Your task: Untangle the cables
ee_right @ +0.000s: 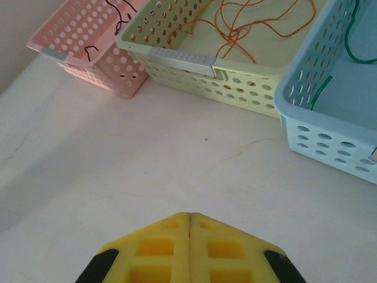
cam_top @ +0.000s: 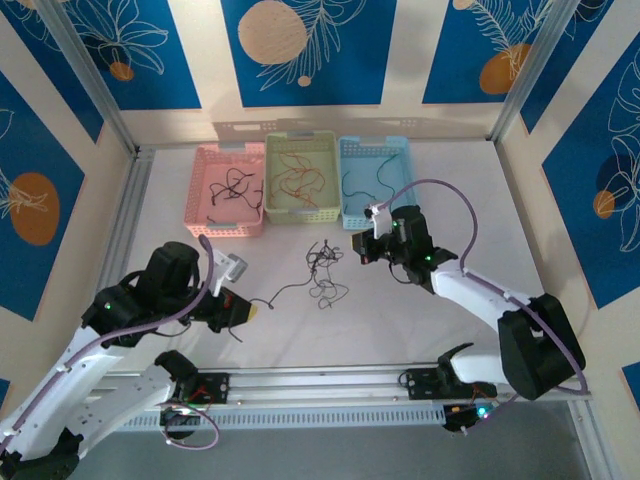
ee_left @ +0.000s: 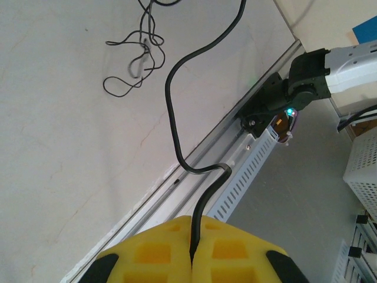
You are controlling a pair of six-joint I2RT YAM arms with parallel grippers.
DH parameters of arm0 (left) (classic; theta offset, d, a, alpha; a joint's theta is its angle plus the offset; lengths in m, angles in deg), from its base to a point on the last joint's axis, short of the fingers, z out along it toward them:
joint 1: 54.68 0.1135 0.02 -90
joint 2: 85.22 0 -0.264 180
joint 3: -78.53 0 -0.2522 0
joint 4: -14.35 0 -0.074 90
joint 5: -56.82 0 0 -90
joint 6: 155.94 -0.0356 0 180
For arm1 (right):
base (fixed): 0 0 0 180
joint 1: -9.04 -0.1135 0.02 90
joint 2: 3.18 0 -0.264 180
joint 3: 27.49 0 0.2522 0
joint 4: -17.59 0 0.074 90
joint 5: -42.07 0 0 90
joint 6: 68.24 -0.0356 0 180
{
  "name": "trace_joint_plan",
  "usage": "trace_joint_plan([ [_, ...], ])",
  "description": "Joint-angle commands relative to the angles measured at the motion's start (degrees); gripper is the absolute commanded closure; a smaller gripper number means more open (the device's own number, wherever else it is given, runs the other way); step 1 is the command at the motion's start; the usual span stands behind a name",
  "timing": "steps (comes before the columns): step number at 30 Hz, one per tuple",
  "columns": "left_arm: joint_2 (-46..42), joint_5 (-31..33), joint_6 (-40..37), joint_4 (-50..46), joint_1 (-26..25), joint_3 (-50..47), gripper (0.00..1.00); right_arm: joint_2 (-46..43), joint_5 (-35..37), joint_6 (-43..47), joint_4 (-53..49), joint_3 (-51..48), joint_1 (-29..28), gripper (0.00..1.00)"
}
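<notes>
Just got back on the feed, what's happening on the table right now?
The left gripper is shut on one end of a black cable, which trails across the table toward the tangle of dark cables in the middle. The right gripper is shut with nothing between its pads, over bare table in front of the baskets. Some sorting is done: black strands lie in the pink basket, orange ones in the green basket, green ones in the blue basket.
</notes>
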Motion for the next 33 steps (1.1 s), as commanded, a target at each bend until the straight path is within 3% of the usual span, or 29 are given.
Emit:
trace_joint_plan([
  [1,-0.4,0.1,0.0,0.8,-0.2,1.6,1.00,-3.1,-2.6,-2.5,-0.7,-1.2,0.2,1.00],
  [3,-0.8,0.4,0.6,2.2,-0.2,1.8,1.00,-4.6,-2.9,-2.8,-1.1,-1.8,0.1,1.00],
  [7,-1.1,2.5,2.6,5.4,-0.2,2.1,1.00,-8.9,-6.2,-6.0,-0.8,-3.3,-0.3,0.57],
  [9,-1.1,2.8,4.4,7.7,-0.2,2.1,1.00,-11.5,-7.5,-8.2,-0.2,-4.5,-1.1,0.50],
  [16,-0.7,3.5,9.6,14.1,-0.2,2.2,1.00,-19.9,-10.4,-7.3,6.0,-9.6,-8.9,0.45],
  [19,-0.2,2.3,10.2,15.7,-0.2,2.6,1.00,-18.6,-11.5,-5.2,6.5,-8.8,-11.7,0.45],
  [25,0.1,0.1,11.4,17.4,-0.2,3.1,1.00,-15.9,-5.5,-2.1,11.9,-7.4,-14.6,0.33],
  [33,0.4,-2.2,11.7,17.5,-0.2,2.7,1.00,-8.8,-3.5,0.3,15.4,-1.7,-14.8,0.33],
])
